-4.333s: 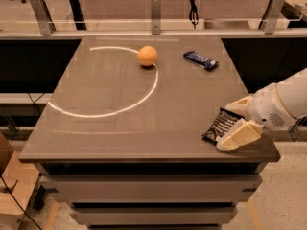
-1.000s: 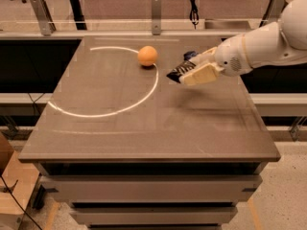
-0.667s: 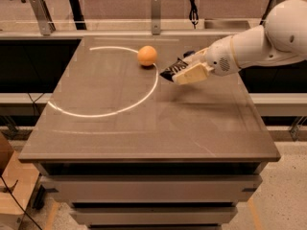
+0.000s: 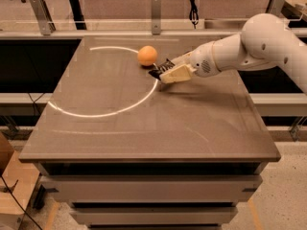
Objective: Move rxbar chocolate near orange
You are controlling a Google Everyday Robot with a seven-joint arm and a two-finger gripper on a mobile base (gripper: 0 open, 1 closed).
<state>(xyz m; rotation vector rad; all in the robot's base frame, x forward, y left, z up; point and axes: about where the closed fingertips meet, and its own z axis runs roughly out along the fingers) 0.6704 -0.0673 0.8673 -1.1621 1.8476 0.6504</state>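
Observation:
The orange (image 4: 147, 55) sits on the far middle of the brown table (image 4: 144, 123). My gripper (image 4: 168, 72) reaches in from the right on a white arm and is shut on the rxbar chocolate (image 4: 160, 70), a dark flat wrapper that sticks out leftward from the tan fingers (image 4: 176, 74). The bar hangs just above the table, close to the right of and slightly in front of the orange. The dark blue bar wrapper is hidden behind my arm.
A bright curved arc of light (image 4: 115, 110) lies across the tabletop. A rail with metal posts (image 4: 155, 6) runs behind the table's far edge. The white arm (image 4: 259, 42) spans the far right of the table.
My gripper has carried the rxbar chocolate from the front right corner up and leftward across the table, and over the last second a little further left toward the orange.

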